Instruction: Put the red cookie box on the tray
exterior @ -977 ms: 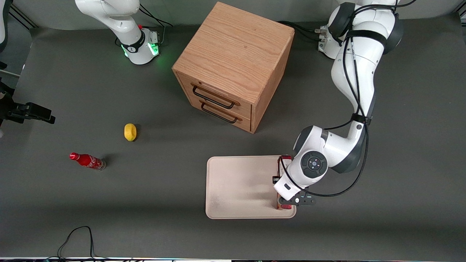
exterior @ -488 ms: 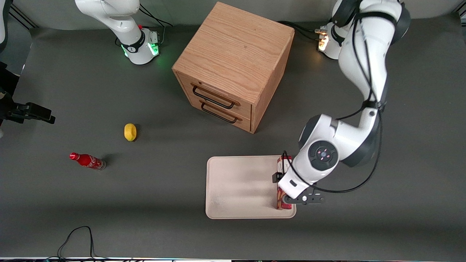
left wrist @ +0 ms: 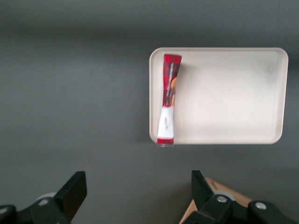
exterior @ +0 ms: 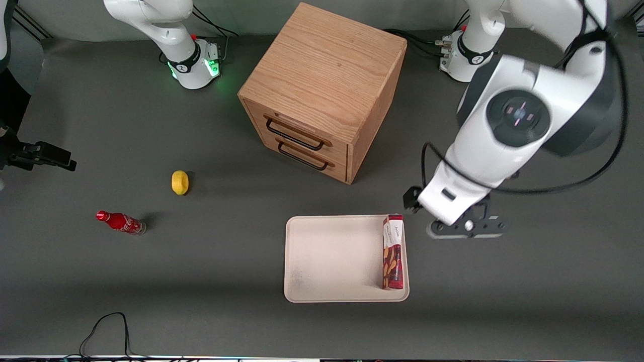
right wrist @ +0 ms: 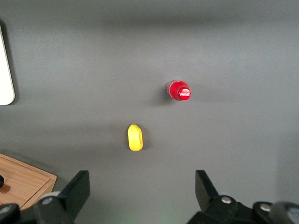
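Now pincer point(left wrist: 135, 198) lifted, box point(exterior: 393, 251) released.

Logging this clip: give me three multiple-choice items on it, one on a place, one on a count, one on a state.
1. Where is the box?
A. on the tray, along its edge toward the working arm
B. on the cabinet
C. beside the lemon

2. How many drawer handles does the cabinet show?
A. one
B. two
C. four

3. What state is the hand in?
A. shut on the box
B. shut on the bottle
C. open, empty, above the table

Key: 1 A, the box lies inside the rim. 2 B, two black handles show, one above the other. 3 C, the fingers stand apart with nothing between them.
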You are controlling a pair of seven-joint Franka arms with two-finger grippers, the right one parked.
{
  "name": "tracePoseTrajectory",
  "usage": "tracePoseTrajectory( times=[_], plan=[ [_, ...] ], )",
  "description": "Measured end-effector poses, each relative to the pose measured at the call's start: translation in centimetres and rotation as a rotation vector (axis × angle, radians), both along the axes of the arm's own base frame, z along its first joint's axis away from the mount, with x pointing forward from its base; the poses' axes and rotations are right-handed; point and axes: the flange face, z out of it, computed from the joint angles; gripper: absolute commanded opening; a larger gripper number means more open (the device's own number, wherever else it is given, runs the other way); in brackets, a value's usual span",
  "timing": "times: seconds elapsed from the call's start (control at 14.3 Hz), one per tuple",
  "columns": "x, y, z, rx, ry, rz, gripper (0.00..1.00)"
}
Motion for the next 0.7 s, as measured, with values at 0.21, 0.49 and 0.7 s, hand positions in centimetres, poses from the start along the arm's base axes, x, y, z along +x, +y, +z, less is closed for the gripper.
tracePoseTrajectory(
  times=[0.21, 0.49, 0.7],
  plan=[
    [-1.3, 2.9, 2.4, 0.032, 0.046, 0.035, 1.0],
    [-2.5, 8.8, 3.5, 0.054, 0.063, 0.079, 1.0],
    [-4.4, 12.3, 3.2, 0.066, 0.045, 0.073, 1.0]
  ],
)
